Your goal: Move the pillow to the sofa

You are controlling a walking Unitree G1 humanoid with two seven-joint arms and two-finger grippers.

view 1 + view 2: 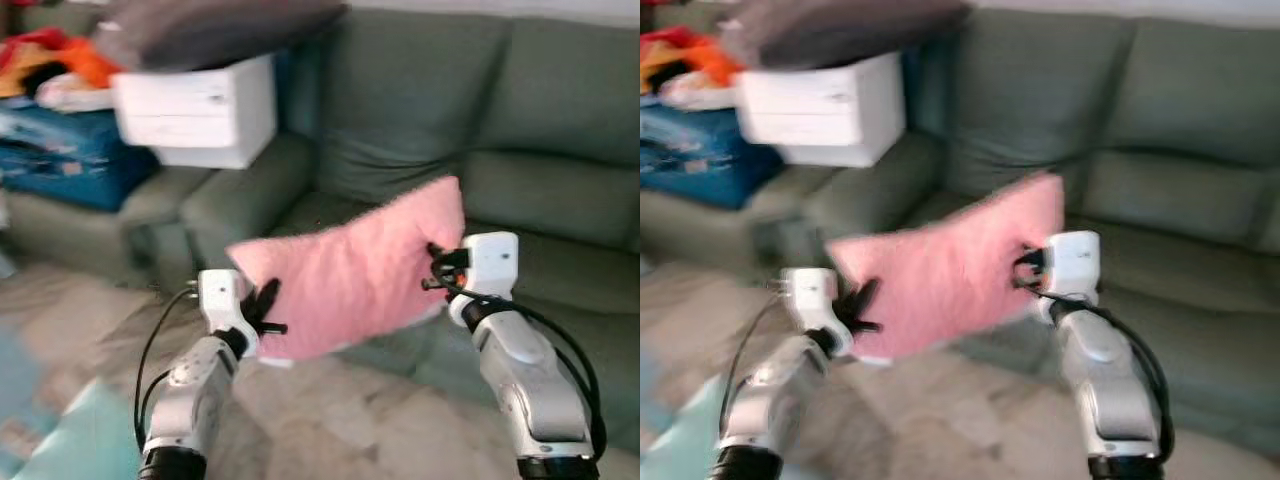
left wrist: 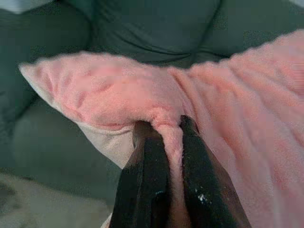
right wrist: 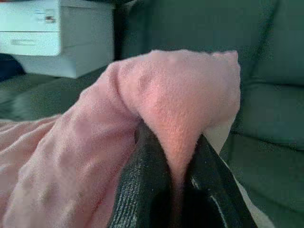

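Head views: pink pillow (image 1: 350,270) held in the air between both arms, tilted, its higher end toward the right gripper (image 1: 437,268). Left gripper (image 1: 268,312) grips the lower end. Grey-green sofa (image 1: 520,190) directly beyond and below the pillow; pillow not resting on it. A white box (image 1: 205,108) sits on the sofa arm beyond the left gripper, a dark cushion (image 1: 215,30) on top of it. Blue and orange items (image 1: 60,140) further left. Picture blurred.

Left wrist view: both black fingers (image 2: 147,180) clamped on a pinched fold of pillow fabric; sofa cushions ahead of the fingertips.

Right wrist view: fingers (image 3: 142,185) clamped on a bunched pillow corner; white box and sofa back beyond.
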